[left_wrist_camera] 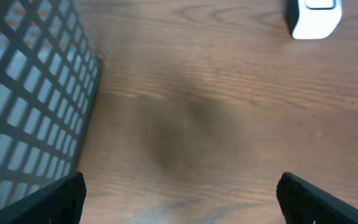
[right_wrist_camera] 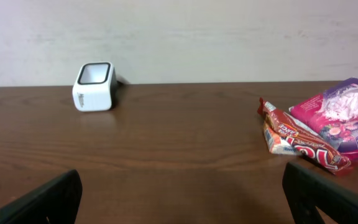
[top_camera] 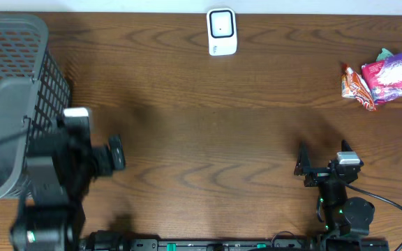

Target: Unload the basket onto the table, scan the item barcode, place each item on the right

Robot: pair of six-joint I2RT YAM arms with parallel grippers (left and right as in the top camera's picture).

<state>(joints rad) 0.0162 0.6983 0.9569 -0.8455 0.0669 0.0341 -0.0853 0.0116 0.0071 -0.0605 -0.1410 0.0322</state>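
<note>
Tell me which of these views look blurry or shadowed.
Overhead: the left arm, close to the lens, is blurred, while the table is sharp. Left wrist: soft focus, with a diffuse dark shadow on the wood. Right wrist: evenly lit, scanner and snack packets crisp, no glare.

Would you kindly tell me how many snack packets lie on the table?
2: a red-orange foil wrapper at the far right, a pink plastic pouch beside it; more may hide beneath.
</note>
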